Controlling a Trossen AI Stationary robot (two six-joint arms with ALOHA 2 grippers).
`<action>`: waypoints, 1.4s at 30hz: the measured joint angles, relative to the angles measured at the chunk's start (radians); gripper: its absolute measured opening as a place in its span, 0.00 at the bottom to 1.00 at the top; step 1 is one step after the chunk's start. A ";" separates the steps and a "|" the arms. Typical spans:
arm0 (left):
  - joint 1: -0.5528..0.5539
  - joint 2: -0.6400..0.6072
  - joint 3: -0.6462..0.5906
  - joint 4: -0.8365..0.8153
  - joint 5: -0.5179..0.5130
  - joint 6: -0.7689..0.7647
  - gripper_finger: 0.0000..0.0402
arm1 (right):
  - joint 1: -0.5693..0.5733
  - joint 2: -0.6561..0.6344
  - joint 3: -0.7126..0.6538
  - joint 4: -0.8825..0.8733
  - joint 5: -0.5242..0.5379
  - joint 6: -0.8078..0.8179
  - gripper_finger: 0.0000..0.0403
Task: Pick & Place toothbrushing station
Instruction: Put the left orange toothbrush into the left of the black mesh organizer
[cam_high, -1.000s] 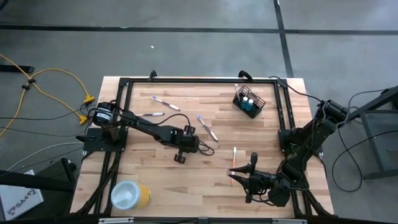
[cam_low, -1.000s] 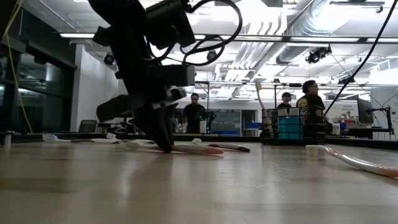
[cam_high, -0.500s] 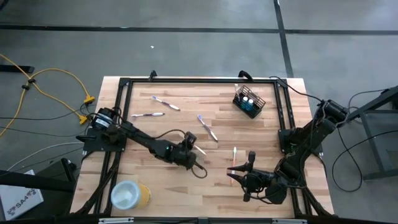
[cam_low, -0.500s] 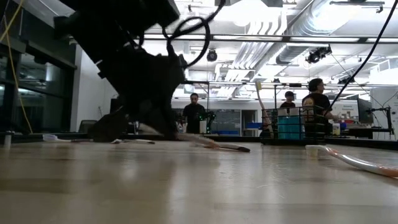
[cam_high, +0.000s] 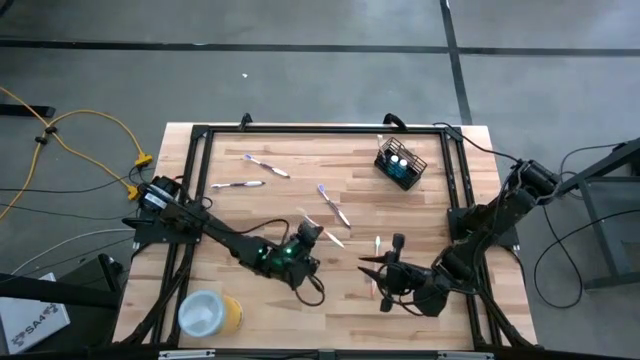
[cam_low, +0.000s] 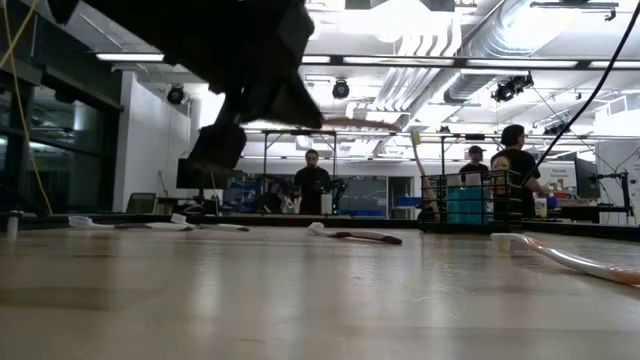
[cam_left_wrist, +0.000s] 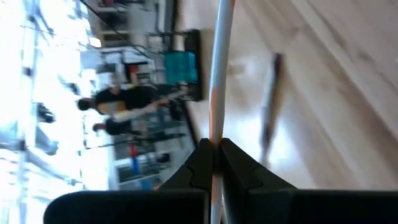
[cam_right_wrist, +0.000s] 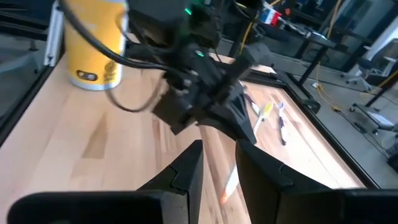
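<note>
With a toothbrush (cam_left_wrist: 219, 74) pinched in the left gripper (cam_high: 312, 233) and lifted mid-table, it needs a level carry.
Steer toward the mesh holder (cam_high: 400, 163) at two o'clock, clearing the right gripper (cam_high: 378, 272), part-open at five o'clock over another toothbrush (cam_high: 377, 246).

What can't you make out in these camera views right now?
- High view: the bristle end of the thin white toothbrush in the left gripper, too small.
- Low view: the contents of the black wire-mesh holder, too far.
- Right wrist view: the right gripper fingers' bases, cut off by the edge.
</note>
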 joint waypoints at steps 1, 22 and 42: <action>-0.007 0.000 0.001 0.021 -0.009 0.034 0.01 | -0.007 0.000 0.000 0.000 -0.001 0.009 0.22; -0.088 -0.001 0.001 0.600 0.146 0.976 0.00 | -0.160 -0.122 0.000 0.000 -0.429 0.187 0.22; -0.075 -0.001 0.002 0.769 0.566 1.291 0.00 | -0.216 -0.194 0.000 0.054 -0.662 0.249 0.22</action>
